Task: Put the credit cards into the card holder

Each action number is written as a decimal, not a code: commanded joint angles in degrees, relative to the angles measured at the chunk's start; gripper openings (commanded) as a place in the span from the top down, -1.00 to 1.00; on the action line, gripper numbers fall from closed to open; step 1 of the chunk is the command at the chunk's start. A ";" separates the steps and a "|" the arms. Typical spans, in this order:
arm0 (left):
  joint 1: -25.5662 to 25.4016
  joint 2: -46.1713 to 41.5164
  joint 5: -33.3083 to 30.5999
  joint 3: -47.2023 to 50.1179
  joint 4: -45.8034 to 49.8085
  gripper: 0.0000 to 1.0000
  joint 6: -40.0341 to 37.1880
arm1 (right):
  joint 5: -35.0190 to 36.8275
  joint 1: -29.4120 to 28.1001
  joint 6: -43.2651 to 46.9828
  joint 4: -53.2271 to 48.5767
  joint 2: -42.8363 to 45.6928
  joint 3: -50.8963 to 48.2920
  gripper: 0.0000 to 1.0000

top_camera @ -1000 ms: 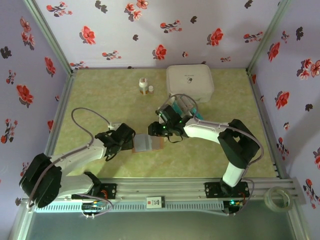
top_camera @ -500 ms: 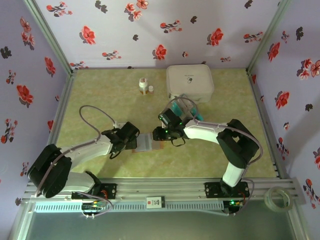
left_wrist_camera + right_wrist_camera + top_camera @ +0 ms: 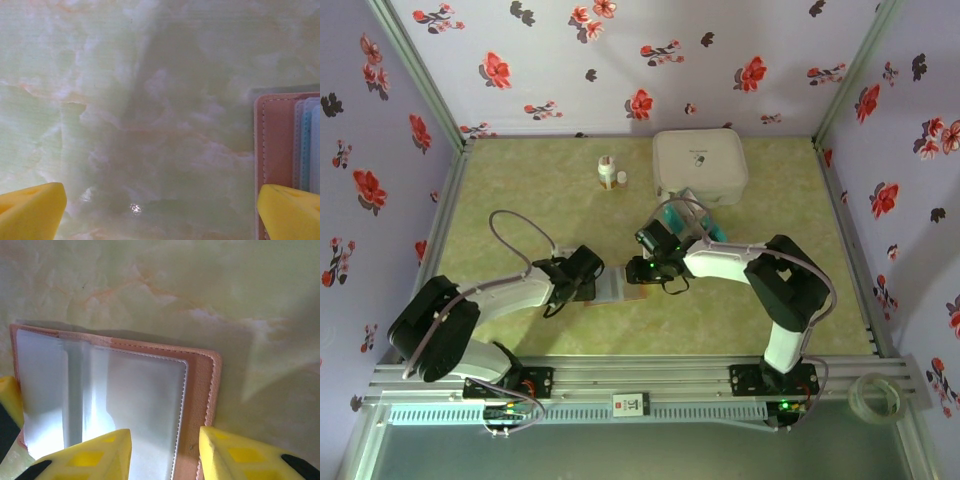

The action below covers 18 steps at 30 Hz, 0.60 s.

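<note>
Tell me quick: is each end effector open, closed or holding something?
Left end effector: open wide, holding nothing.
Right end effector: partly open over the card holder, gripping nothing.

The holder (image 3: 611, 288) lies on the table (image 3: 520, 210). The cards (image 3: 676, 214) lie behind it, before the box (image 3: 700, 165). A bottle (image 3: 608, 173) stands left of the box.

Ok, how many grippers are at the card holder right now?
2. The left gripper, wide open, is at the left edge of the card holder. The right gripper is over its right half, jaws partly apart.
</note>
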State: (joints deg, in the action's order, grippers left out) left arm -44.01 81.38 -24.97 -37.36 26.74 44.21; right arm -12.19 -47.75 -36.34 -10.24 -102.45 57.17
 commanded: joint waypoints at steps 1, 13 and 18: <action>-0.58 1.49 -0.27 -0.30 -0.94 -0.99 -1.05 | -1.41 -1.80 0.62 0.07 -2.26 1.28 0.21; -0.82 1.58 -0.18 0.45 -1.43 -0.99 -0.56 | -3.37 -3.30 -0.67 1.19 -2.96 2.86 0.22; -0.90 0.95 -0.18 0.36 -1.13 -0.99 -0.50 | -5.10 -3.98 -2.68 2.85 -1.55 3.64 0.23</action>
State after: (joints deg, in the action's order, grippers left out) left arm -44.31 81.43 -25.47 -37.36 26.63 44.23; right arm -12.40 -49.69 -37.06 -10.11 -103.77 58.92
